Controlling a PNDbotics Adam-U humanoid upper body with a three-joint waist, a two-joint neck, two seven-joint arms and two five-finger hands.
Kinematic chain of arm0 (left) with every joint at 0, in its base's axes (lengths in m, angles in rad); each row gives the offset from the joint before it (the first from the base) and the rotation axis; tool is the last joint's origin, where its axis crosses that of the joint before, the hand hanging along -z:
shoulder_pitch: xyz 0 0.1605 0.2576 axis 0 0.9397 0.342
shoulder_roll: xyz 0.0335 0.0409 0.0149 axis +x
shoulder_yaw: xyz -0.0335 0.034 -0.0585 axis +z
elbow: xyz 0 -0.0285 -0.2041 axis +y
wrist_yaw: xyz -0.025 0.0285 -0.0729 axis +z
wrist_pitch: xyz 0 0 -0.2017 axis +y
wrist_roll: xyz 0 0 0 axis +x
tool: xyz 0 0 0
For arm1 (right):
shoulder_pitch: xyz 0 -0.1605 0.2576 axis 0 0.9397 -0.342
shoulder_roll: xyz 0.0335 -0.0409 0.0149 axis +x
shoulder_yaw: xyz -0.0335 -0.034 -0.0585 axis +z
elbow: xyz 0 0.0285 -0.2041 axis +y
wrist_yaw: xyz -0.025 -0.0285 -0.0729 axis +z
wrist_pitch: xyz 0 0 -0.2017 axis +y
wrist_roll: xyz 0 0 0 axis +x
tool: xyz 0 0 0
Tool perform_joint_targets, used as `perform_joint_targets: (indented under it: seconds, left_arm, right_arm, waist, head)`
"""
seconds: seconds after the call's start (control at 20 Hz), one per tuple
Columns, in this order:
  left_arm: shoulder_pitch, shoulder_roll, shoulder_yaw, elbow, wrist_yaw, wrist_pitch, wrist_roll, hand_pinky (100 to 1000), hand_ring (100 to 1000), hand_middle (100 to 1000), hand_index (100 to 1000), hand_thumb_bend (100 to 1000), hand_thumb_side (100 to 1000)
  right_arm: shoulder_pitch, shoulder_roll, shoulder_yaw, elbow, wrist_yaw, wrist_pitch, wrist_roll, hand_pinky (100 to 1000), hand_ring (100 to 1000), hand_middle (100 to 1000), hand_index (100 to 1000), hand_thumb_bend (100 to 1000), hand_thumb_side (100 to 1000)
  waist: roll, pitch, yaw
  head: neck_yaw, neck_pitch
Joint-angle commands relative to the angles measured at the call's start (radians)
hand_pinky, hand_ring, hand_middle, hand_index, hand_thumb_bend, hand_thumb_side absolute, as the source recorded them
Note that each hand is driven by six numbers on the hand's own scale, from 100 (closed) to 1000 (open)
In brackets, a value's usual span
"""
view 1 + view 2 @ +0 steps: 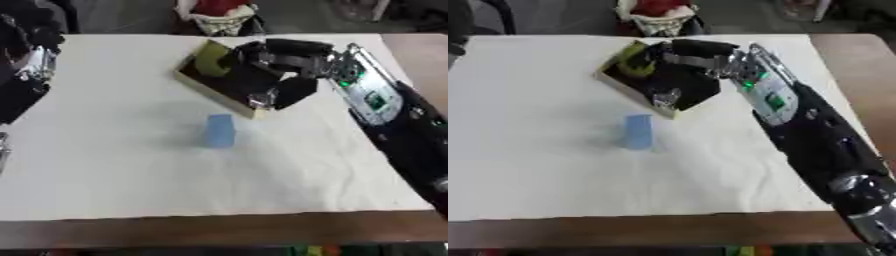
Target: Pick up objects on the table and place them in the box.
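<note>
Near my edge of the desk [105, 190] the white cloth lies bare, so I count from there outward. One blue block [220, 131] stands upright in the middle, well apart from anything but just short of the box [214, 92]. I count one box, set askew, tan-walled and dark inside. One olive-green thing [210, 57] sits at its far left corner, and I judge it is already in. My right robot hand [684, 55] hangs over the box; its fingers are spread, but I cannot tell whether they touch the green thing. Part of the left arm shows at the left edge, and its hand is in view.

I judge this step is a drop-off. To do it well I should open low inside the walls, lift straight up clear of the rim, then come back for the block without nudging the box.
</note>
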Motion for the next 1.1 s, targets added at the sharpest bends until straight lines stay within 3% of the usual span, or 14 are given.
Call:
perform_joint_targets:
  seconds: [0.05, 0.35, 1.1]
  left_arm:
    - [-0.006, 0.005, 0.009, -0.01, -0.007, 0.0, -0.008, 619, 642, 641, 778, 100, 554]
    - [0.001, -0.005, 0.01, 0.004, -0.016, 0.005, -0.017, 618, 642, 641, 779, 100, 570]
    - [0.01, -0.019, 0.003, 0.015, -0.028, 0.007, -0.044, 617, 643, 643, 783, 100, 594]
  right_arm:
    - [-0.008, 0.025, -0.007, 0.024, 0.054, -0.031, -0.011, 848, 900, 881, 976, 132, 646]
    - [0.008, 0.049, -0.015, 0.073, 0.158, -0.071, -0.053, 849, 901, 887, 977, 181, 695]
    - [0.028, 0.067, -0.031, 0.137, 0.266, -0.087, -0.086, 844, 892, 891, 977, 202, 751]
  waist:
    - [0.002, -0.015, 0.003]
    - [-0.002, -0.012, 0.008]
    - [-0.002, -0.008, 0.011]
  head:
    - [-0.003, 0.005]
    - [-0.001, 0.005]
    - [-0.001, 0.005]
